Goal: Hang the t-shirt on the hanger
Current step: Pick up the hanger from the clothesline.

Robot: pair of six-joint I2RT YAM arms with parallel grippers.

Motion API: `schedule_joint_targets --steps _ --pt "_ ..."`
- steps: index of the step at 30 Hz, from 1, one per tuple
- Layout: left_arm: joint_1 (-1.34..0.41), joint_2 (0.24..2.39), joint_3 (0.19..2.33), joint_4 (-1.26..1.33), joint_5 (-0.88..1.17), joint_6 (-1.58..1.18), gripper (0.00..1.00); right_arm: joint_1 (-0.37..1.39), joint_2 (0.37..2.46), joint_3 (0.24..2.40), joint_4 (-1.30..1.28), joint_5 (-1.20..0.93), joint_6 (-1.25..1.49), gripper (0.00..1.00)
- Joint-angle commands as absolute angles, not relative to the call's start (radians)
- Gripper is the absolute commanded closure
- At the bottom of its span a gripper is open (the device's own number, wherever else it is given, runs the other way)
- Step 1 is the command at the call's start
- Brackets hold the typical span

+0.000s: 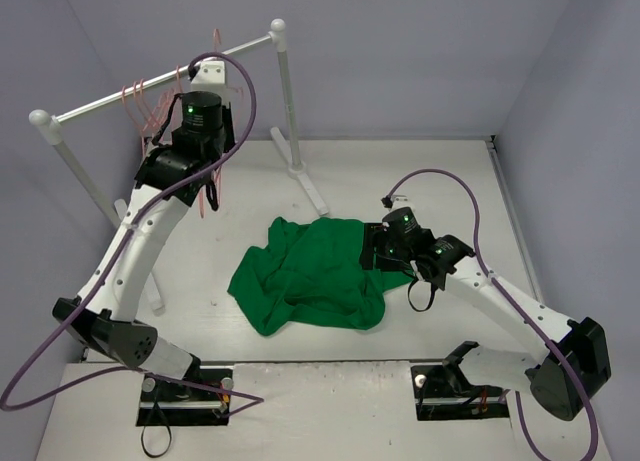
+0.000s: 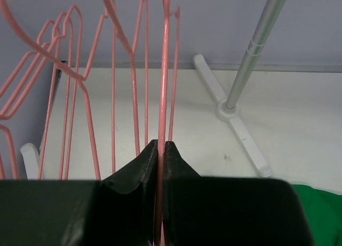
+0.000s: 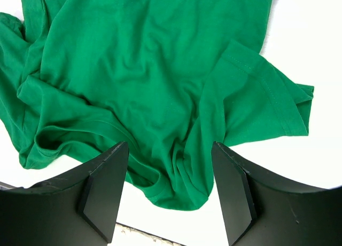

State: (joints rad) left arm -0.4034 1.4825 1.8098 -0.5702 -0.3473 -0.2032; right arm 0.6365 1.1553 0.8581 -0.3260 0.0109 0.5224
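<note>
White table point(image 1: 420, 171) carried a white rack point(image 1: 160, 81) at far left, and the green t-shirt point(image 1: 310, 276) lay crumpled near the table's centre, approx. btwn the two arms. Several other pink hangers point(image 2: 69, 86) hung off the rack bar, and the hanger point(image 2: 163, 86) sat in the left gripper point(image 2: 161, 144), fingers pinched tight on its wire. The right gripper point(image 3: 170, 150) was over the shirt's edge nearest the R arm, jaws wide apart w/ nothing held.
</note>
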Motion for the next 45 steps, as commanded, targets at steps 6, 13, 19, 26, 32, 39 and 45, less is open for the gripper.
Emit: schedule_joint_targets --steps 6,13,19,26,32,39,45 --pt "-0.397 1.375 1.764 -0.313 -0.302 -0.138 1.00 0.641 1.144 0.868 -0.308 0.009 0.517 0.39" --pt "-0.397 1.349 1.770 -0.298 -0.251 -0.132 1.00 0.640 1.137 0.864 -0.308 0.011 0.512 0.39" --pt "-0.399 1.269 1.712 -0.323 -0.194 -0.123 1.00 0.640 1.135 0.847 -0.308 0.021 0.520 0.39" --pt "-0.399 1.132 1.615 -0.433 -0.083 -0.076 1.00 0.640 1.206 0.826 -0.295 0.061 0.527 0.39" --pt "-0.399 0.995 1.493 -0.475 0.055 -0.063 1.00 0.636 1.355 0.814 -0.223 0.062 0.534 0.41" --pt "-0.399 0.829 1.297 -0.549 0.267 -0.037 1.00 0.621 1.644 0.887 -0.113 0.058 0.506 0.45" --pt "-0.400 0.713 1.184 -0.606 0.288 -0.034 1.00 0.561 1.861 1.089 -0.107 0.077 0.403 0.46"
